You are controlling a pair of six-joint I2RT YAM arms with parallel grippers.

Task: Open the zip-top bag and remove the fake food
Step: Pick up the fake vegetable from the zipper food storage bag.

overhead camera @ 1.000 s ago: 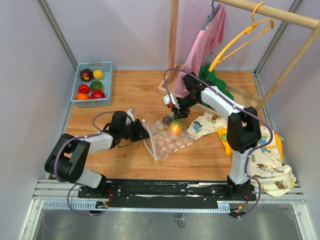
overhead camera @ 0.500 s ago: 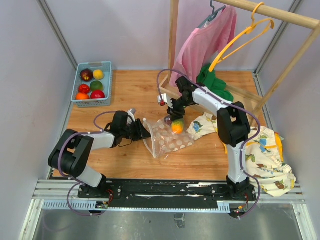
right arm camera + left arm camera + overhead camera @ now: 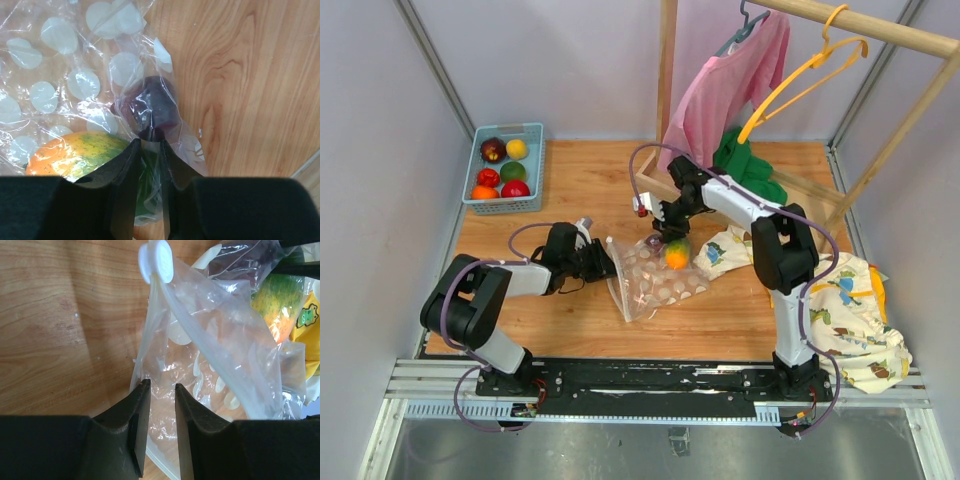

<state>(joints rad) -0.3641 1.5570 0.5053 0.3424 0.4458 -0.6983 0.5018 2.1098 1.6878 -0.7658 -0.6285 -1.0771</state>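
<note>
The clear zip-top bag (image 3: 655, 280) with pale dots lies on the wooden table between both arms. My left gripper (image 3: 603, 262) is part open at the bag's left edge; the left wrist view shows plastic between its jaws (image 3: 161, 385), with the white zip strip (image 3: 200, 340) and slider (image 3: 156, 261) above. My right gripper (image 3: 663, 228) is part open over a fold of the bag (image 3: 75, 75) at its far end, next to the fruit inside. Inside the bag are an orange-green mango (image 3: 676, 256) (image 3: 75, 150) and a dark purple fruit (image 3: 653, 241) (image 3: 155, 105).
A blue basket (image 3: 534, 165) holding several plastic fruits stands at the back left. A wooden clothes rack (image 3: 667, 90) stands at the back right with a pink garment (image 3: 730, 85), a yellow hanger (image 3: 800, 75) and a green cloth (image 3: 745, 170). A yellow-and-white cartoon-print cloth (image 3: 840, 310) lies on the right.
My right gripper has moved down toward the bag's far end, and its arm has swung left. The pink garment has swung back and hangs wider. My left gripper has barely moved.
</note>
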